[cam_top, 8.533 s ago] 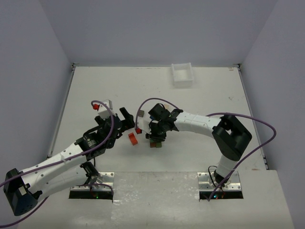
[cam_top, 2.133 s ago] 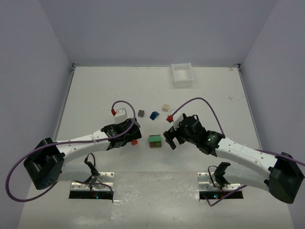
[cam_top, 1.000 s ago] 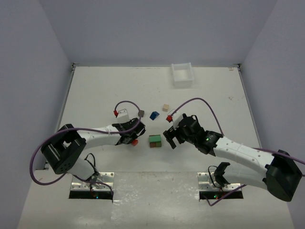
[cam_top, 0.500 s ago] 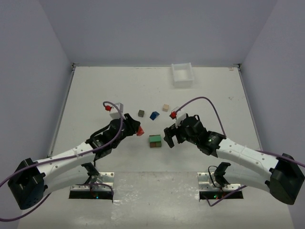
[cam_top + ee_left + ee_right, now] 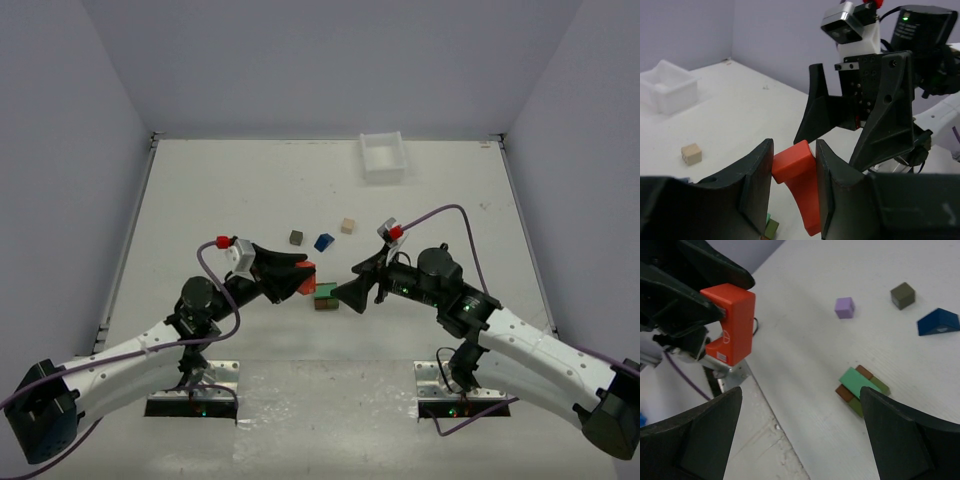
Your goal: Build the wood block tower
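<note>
Raised, left fingers [image 5: 756, 180] pinch red-orange block [image 5: 799, 172] near green-topped stack [image 5: 860, 384], facing spread right fingers [image 5: 695, 435].

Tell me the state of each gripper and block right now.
left gripper: shut on red-orange block
right gripper: open, empty
red-orange block: held, off table
green bar: stacked on brown pieces
blue block: loose
olive cube: loose
purple cube: loose
beige cube: loose
</note>
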Robot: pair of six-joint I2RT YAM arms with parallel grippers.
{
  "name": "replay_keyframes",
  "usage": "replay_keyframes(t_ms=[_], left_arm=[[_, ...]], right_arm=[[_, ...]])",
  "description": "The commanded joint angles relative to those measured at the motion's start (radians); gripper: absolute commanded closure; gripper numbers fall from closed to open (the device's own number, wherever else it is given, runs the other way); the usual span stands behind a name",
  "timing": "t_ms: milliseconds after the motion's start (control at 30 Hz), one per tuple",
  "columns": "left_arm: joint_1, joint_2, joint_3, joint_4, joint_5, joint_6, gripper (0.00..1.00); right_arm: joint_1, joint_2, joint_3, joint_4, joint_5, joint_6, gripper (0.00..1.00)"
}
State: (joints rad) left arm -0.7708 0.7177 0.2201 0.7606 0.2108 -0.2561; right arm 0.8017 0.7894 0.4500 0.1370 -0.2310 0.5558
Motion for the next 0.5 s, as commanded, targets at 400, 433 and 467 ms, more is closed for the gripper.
replay_keyframes(t_ms=[400,433,467], left_arm=[[0.004,-0.064,0.014,0.074,0.077,0.012,1.0],[0.004,-0.062,0.017,0.071,0.076,0.011,1.0],[0.004,-0.059,0.019,0.069,0.075,0.011,1.0]], right_arm=[[-0.002,0.064,0.032,0.107,-0.216,0.02,0.01],[-0.002,0.063,0.032,0.1,-0.211,0.013,0.01],[-0.002,0.061,0.033,0.093,-0.202,0.011,0.01]])
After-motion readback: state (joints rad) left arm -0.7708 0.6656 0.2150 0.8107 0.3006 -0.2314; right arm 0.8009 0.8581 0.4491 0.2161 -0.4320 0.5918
